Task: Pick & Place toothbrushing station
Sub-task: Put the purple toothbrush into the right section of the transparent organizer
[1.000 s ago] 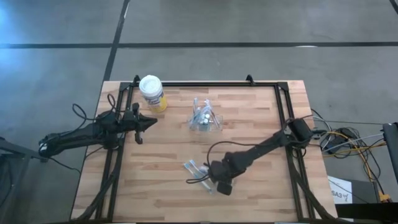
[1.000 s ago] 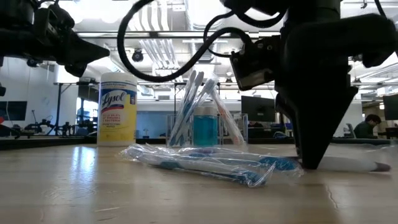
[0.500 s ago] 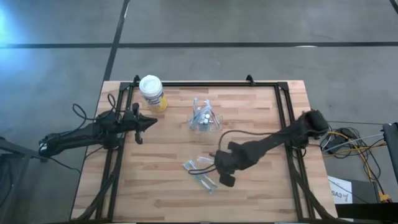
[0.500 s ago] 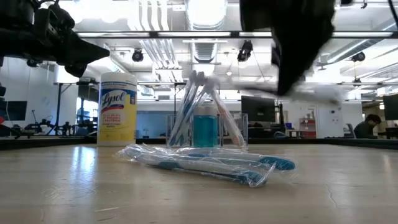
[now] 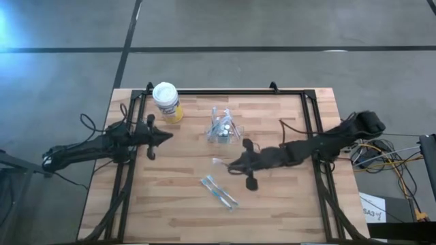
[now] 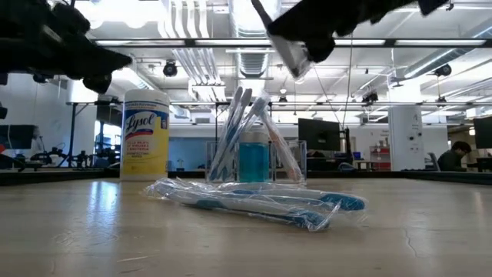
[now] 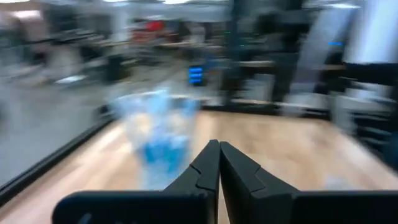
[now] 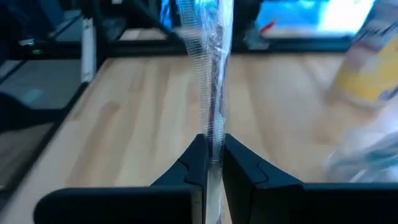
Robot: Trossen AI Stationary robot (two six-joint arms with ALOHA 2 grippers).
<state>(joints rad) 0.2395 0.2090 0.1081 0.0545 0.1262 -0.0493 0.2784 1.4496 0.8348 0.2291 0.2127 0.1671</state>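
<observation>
Nearest the table's front edge, a clear plastic bag of blue toothbrushes (image 5: 219, 191) lies flat on the pale wooden slatted table (image 5: 177, 211). Above and behind it, the right gripper (image 5: 230, 165) hangs off the surface, jaws clamped on a slim toothbrush in a clear wrapper (image 8: 212, 81) — the wrapper runs out straight past the fingers. Behind that stands the toothbrushing station (image 5: 223, 129), a small clear plastic holder with blue, white and pink brushes leaning upright, mid-table toward the back. The left gripper (image 5: 161, 135) waits raised at the left side, jaws together, empty. Farthest back-left — a yellow canister with white lid (image 5: 166, 101).
</observation>
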